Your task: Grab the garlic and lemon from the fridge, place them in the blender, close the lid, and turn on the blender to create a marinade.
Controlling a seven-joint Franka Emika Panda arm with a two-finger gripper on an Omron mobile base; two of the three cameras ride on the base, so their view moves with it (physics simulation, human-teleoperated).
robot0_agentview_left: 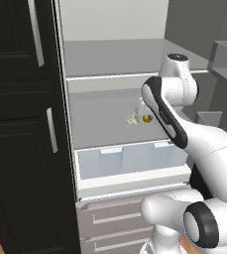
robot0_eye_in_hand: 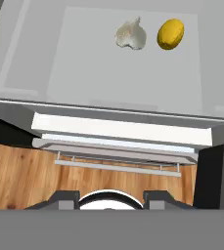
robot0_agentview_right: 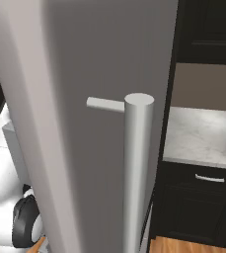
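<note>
The fridge [robot0_agentview_left: 100, 131] stands open. On its middle shelf the off-white garlic [robot0_agentview_left: 132, 119] [robot0_eye_in_hand: 131, 34] lies just left of the yellow lemon [robot0_agentview_left: 146, 118] [robot0_eye_in_hand: 170, 33], the two close together but apart. My gripper [robot0_eye_in_hand: 112, 197] hovers above the shelf's front edge, short of both, open with nothing between its fingers. In the left base view the arm's elbow covers the hand. The blender and the lid are out of view.
Translucent crisper drawers [robot0_agentview_left: 125, 161] sit under the shelf, grey lower drawers [robot0_agentview_left: 110, 218] below them. Black handled cabinets [robot0_agentview_left: 21, 124] flank the fridge on the left. The open fridge door with its grey bar handle [robot0_agentview_right: 136, 168] blocks the right base view; a pale counter [robot0_agentview_right: 203, 133] lies beyond.
</note>
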